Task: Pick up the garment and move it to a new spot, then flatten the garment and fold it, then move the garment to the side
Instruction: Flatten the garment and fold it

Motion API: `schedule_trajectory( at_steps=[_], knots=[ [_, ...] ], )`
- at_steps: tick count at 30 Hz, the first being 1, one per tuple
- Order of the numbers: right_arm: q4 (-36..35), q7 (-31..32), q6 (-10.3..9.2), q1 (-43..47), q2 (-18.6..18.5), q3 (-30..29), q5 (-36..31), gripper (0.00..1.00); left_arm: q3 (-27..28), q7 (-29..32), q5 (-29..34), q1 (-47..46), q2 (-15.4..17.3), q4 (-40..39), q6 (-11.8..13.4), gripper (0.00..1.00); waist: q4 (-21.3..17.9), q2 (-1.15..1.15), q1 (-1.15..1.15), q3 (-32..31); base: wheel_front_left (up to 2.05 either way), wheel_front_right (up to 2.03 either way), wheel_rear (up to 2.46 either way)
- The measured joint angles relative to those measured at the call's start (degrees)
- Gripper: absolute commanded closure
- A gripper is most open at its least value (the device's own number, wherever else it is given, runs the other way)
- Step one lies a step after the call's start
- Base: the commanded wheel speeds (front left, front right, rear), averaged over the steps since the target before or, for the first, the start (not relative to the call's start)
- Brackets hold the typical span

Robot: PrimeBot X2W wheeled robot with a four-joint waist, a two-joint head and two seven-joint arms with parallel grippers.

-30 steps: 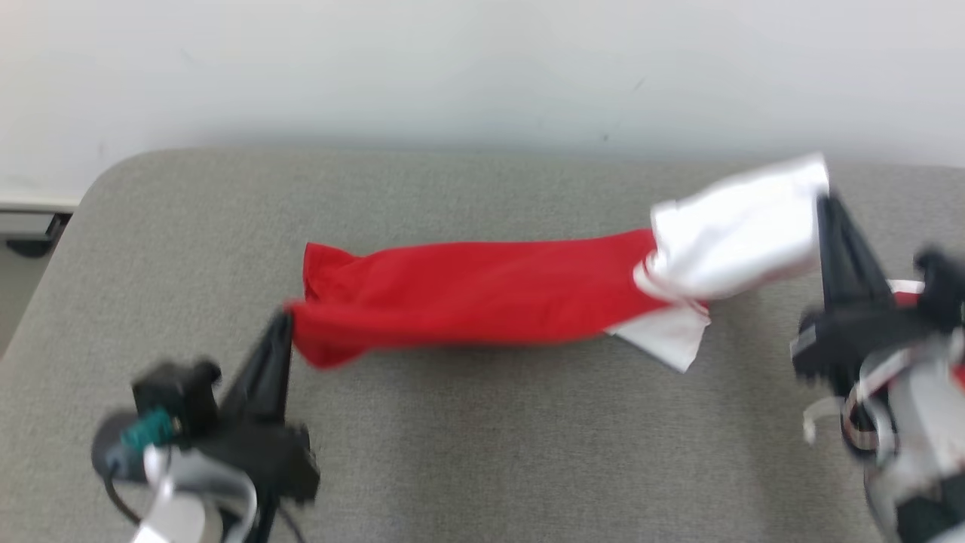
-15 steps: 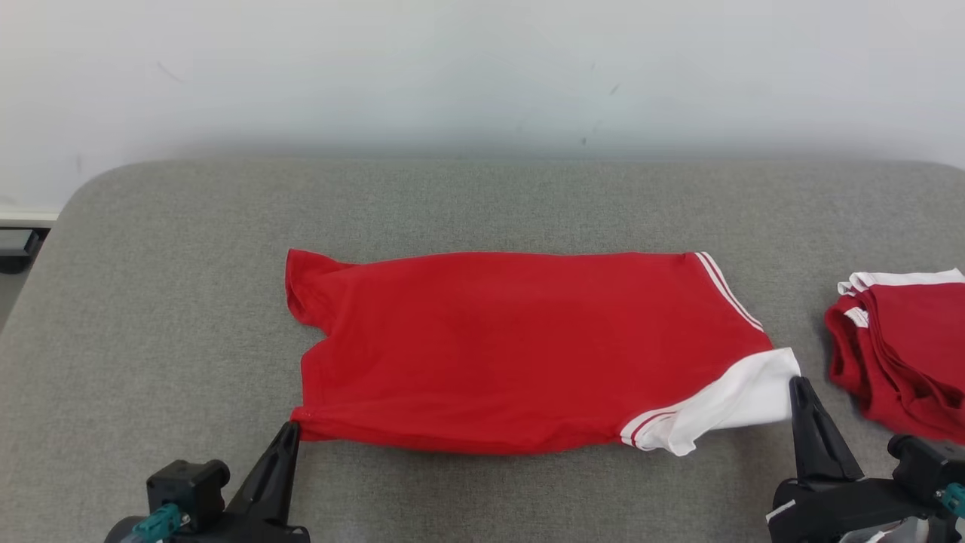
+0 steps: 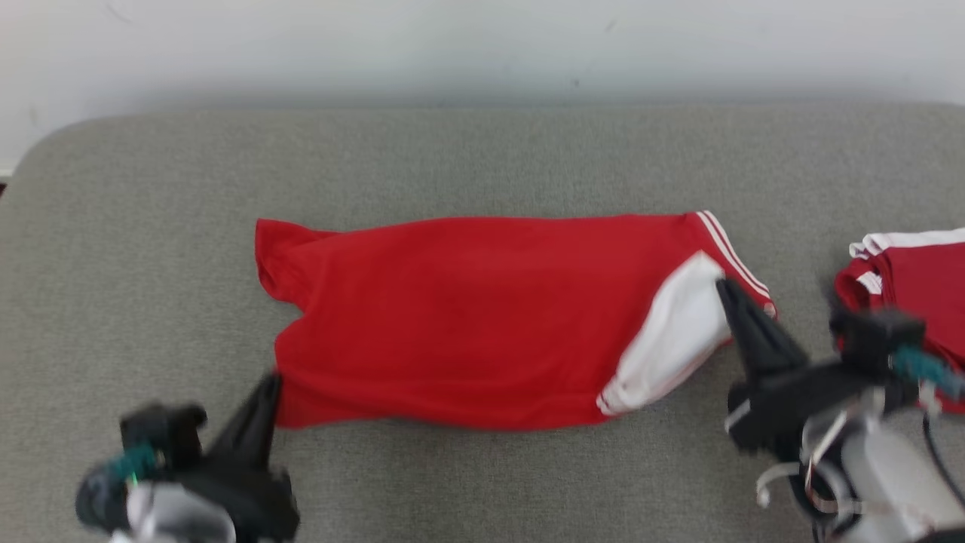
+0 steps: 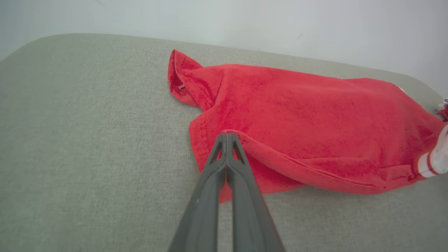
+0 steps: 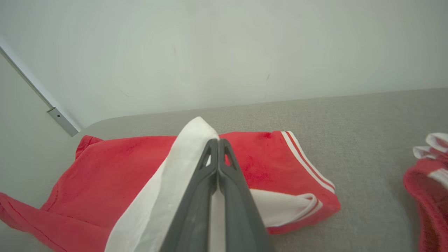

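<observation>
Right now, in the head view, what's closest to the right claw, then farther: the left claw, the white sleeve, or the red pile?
1. white sleeve, pinched in the right claw.
2. red pile, just to its right.
3. left claw, far left.

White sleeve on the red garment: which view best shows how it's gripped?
Right wrist view. The white sleeve is pinched at its edge by the shut right gripper, close and sharp. The head view shows the sleeve whole but blurred. The left wrist view catches just a sliver at its right edge.

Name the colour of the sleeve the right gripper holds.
The sleeve is white; right wrist view shows it best.
</observation>
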Motion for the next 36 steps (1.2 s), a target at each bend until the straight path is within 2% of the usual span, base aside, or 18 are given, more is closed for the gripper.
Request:
schedule_trajectory(
  at_steps=[4, 7, 9, 12, 15, 18, 22, 28, 32, 36],
  knots=[
    [5.6, 6.4, 0.97, -15.4, -1.6, 1.7, -0.4, 1.00, 1.5, 3.0, -0.5, -13.8, -0.3, 3.6, -1.1, 1.00, -0.7, 0.00, 0.01, 2.8, 0.00, 0.00, 0.00],
    [9.8, 9.0, 0.80, -30.3, -2.1, 0.7, -1.7, 1.00, 3.1, 4.9, 0.0, -26.9, -0.6, 6.7, -1.4, 1.00, -1.3, 0.01, 0.02, 5.1, 0.00, 0.00, 0.00],
    [9.9, 8.0, -0.19, -39.7, -2.2, -2.7, -2.0, 1.00, 3.9, 5.1, 1.5, -36.8, -1.2, 8.5, -1.3, 1.00, -1.8, 0.01, 0.02, 6.6, 0.00, 0.00, 0.00],
    [9.3, 4.1, -1.89, -50.9, -3.3, -7.4, -1.8, 1.00, 6.3, 1.6, 3.6, -49.9, -4.3, 7.7, -0.2, 1.00, -2.2, 0.01, 0.03, 8.7, 0.00, 0.00, 0.00],
    [7.7, 1.2, -0.62, -56.0, -5.9, -7.4, -2.5, 1.00, 7.8, -3.3, 3.9, -55.0, -7.0, 6.0, -0.1, 1.00, -2.3, 0.00, 0.00, 10.2, 0.00, 0.00, 0.00],
    [7.4, -0.7, 0.44, -53.5, -6.3, -4.4, -5.0, 1.00, 8.4, -7.0, 4.1, -52.2, -6.4, 6.6, 0.1, 1.00, -2.0, 0.01, 0.01, 11.1, 0.00, 0.00, 0.00],
    [11.6, -0.5, 1.66, -43.0, -6.2, -1.5, -5.8, 1.00, 7.1, -9.0, 4.0, -41.5, -5.4, 12.0, 0.1, 1.00, -1.6, 0.01, 0.01, 11.6, 0.00, 0.00, 0.00],
    [15.2, 0.0, 2.23, -27.6, -4.8, 0.0, -3.4, 1.00, 4.0, -10.6, 3.5, -29.1, -5.9, 18.3, -1.4, 1.00, -1.4, 0.01, 0.01, 11.7, 0.00, 0.00, 0.00],
    [15.2, -0.6, 2.75, -21.9, -4.3, 2.3, -3.2, 1.00, 2.1, -12.5, 3.5, -24.3, -6.2, 19.5, -2.9, 1.00, -1.3, 0.00, -0.01, 10.6, 0.00, 0.00, 0.00],
    [15.2, -3.1, 2.90, -18.1, -4.1, 1.8, -3.1, 1.00, 1.4, -13.6, 3.7, -20.0, -6.4, 20.4, -3.0, 1.00, -1.2, 0.00, -0.01, 8.8, 0.00, 0.00, 0.00]
  ],
)
